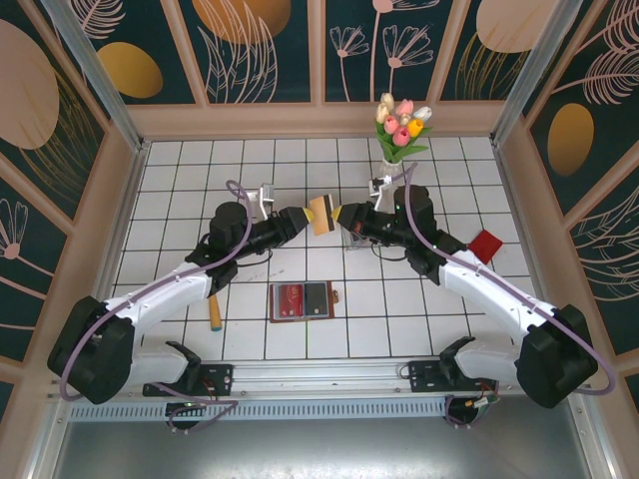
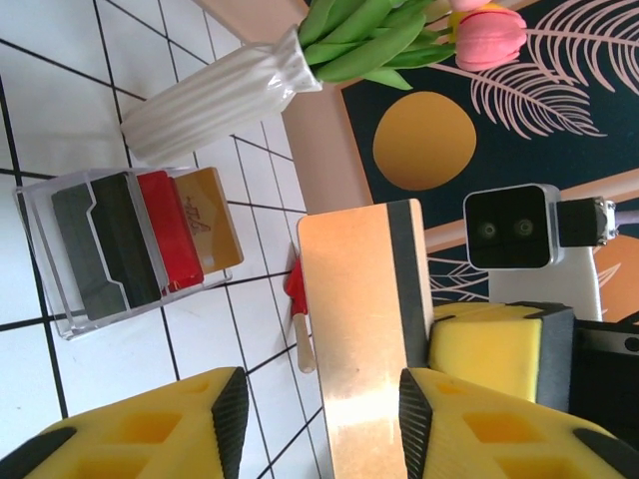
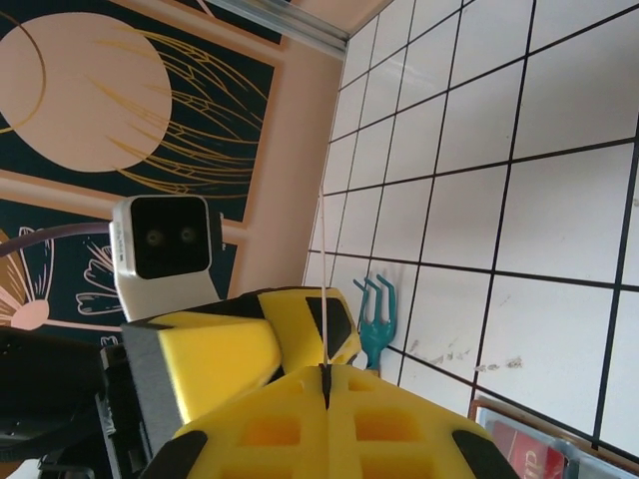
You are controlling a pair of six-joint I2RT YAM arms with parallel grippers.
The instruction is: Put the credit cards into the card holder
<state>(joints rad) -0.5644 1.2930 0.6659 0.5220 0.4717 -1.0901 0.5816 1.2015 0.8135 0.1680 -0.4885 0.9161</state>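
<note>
A gold credit card [image 1: 321,214] with a dark stripe hangs in the air above the middle of the table, between the two grippers. My right gripper [image 1: 344,218] is shut on it; in the right wrist view the card [image 3: 324,279] shows edge-on, rising from the closed pads of the right gripper [image 3: 326,374]. My left gripper [image 2: 319,409] is open around the same card [image 2: 359,319], with a gap at its left pad. The card holder [image 1: 305,301], a brown wallet, lies open on the tiles below with a red and a grey card in its pockets.
A clear plastic box [image 2: 130,249] holding dark, red and gold cards stands by a white vase of tulips [image 1: 399,150]. A red toy shovel [image 1: 486,244] lies at the right. A teal rake [image 3: 374,319] lies on the tiles at the left.
</note>
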